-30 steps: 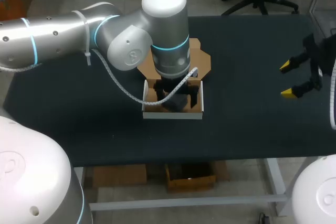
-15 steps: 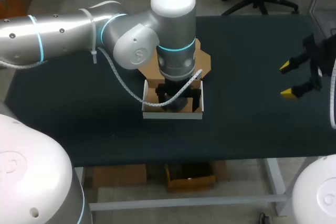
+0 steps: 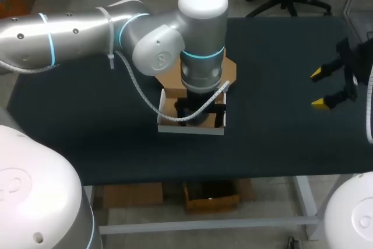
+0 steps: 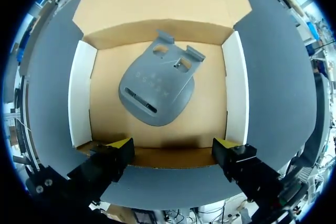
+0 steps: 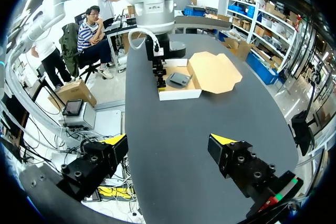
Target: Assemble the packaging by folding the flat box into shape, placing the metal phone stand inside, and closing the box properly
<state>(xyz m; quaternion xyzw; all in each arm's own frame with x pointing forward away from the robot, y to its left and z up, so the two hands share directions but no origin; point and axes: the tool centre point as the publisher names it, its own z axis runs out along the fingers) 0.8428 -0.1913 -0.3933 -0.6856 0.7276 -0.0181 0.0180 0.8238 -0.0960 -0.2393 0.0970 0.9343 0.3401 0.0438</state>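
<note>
The folded box (image 3: 190, 128) stands mid-table, white outside and brown inside, with its lid flap (image 3: 169, 76) lying open behind it. The grey metal phone stand (image 4: 157, 91) lies flat on the box floor (image 4: 105, 108). My left gripper (image 4: 173, 148) hangs open straight above the box, its yellow fingertips (image 4: 119, 144) over the near wall, nothing between them. In the head view the left arm (image 3: 201, 45) hides most of the box. My right gripper (image 3: 324, 88) is open at the table's right edge, far from the box (image 5: 178, 83).
The dark tabletop (image 3: 280, 126) is bare between the box and my right gripper. The open lid flap (image 5: 214, 71) lies flat on the table beside the box.
My left arm has shifted a little to the right and toward me over the box. The box has turned slightly, and my right arm has not moved.
</note>
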